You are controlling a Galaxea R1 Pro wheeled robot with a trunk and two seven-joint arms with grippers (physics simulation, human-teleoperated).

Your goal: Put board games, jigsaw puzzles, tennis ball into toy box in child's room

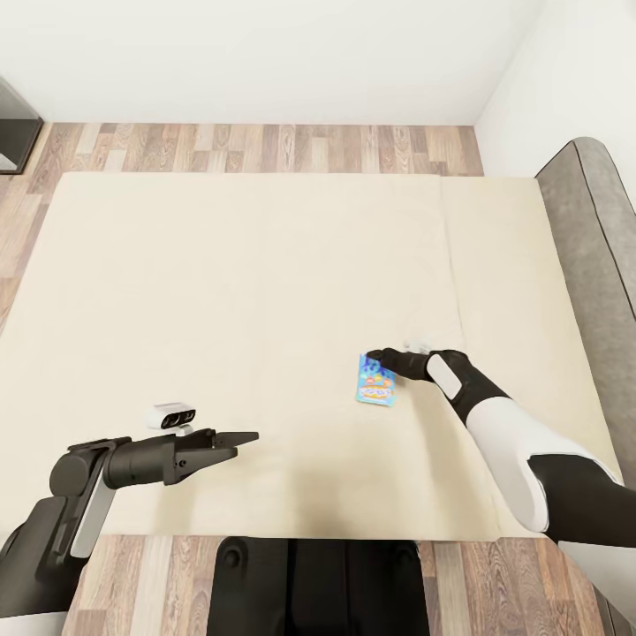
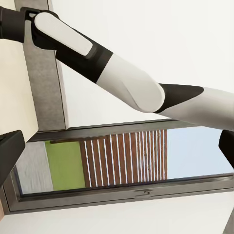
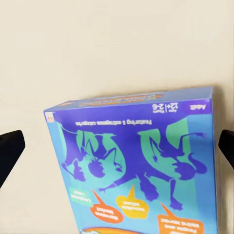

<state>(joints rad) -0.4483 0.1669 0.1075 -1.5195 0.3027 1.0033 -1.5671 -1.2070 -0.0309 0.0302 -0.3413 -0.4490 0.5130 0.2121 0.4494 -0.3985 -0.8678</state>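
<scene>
Purple silhouettes on blue board game (image 3: 131, 165)

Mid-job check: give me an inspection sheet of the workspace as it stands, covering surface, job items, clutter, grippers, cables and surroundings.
Surface: cream bed, two panels with a seam, flat and bare around the box.
Job's things: small blue board game lying flat on the bed; in the right wrist view it sits between the fingertips.
Clutter: nothing seen.
Grippers: right gripper at the box's far edge, jaws open on either side of the box, no clamp visible. Left gripper hangs over the bed's near part, holding nothing; its jaws are open.
Cables: nothing seen.
Surroundings: wood-plank floor, white walls, grey headboard at the right, a window in the left wrist view.
</scene>
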